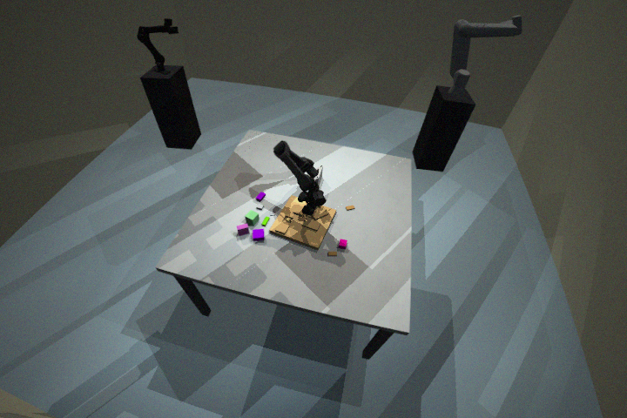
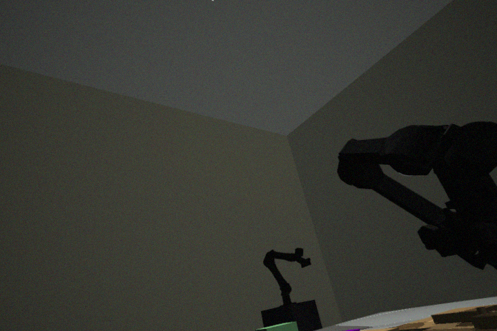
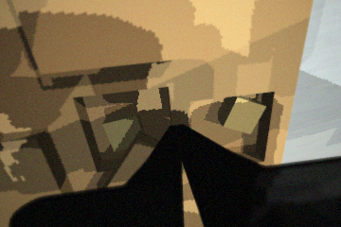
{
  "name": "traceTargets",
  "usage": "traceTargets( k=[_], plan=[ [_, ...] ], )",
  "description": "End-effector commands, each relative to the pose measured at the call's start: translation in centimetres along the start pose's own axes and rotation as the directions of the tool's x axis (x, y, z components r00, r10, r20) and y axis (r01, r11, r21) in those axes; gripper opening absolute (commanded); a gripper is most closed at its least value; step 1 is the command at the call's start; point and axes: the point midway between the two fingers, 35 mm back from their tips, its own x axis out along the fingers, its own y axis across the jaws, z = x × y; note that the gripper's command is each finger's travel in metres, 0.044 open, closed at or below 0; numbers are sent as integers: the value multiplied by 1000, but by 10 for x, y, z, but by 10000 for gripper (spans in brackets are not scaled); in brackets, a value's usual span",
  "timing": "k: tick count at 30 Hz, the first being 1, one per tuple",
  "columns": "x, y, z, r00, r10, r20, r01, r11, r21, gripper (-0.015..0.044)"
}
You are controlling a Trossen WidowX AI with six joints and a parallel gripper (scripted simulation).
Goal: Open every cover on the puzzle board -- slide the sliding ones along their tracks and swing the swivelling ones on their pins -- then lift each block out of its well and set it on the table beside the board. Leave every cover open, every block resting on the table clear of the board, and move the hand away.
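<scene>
The wooden puzzle board [image 1: 300,238] lies mid-table; only its edge shows low in the exterior view. My gripper [image 1: 306,212] [image 3: 178,127] is shut and empty, its tips over the board between two square wells in the wrist view. The well on the right holds a pale yellow-green block [image 3: 245,116], sitting tilted. The well on the left holds a dull green block [image 3: 118,133], partly shadowed. A flat wooden cover [image 3: 93,44] lies above the wells in the wrist view. Another cover [image 1: 281,228] lies near the board's left corner. Shadows and the fingers hide other covers' positions.
Left of the board are a green cube [image 1: 252,218], a violet block [image 1: 258,234], a pink-purple block [image 1: 242,229] and a lime piece [image 1: 266,221]. A magenta cube [image 1: 342,243] and two small orange-brown pieces [image 1: 349,207] [image 1: 332,253] are on the right.
</scene>
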Motion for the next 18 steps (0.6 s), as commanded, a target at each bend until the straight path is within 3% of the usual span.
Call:
traceTargets(
  k=[1,18],
  plan=[
    [0,6,-3,1000,3,5,-3,1000,-5,0],
    [0,21,-13,1000,4,4,-4,1000,-4,0]
  ],
)
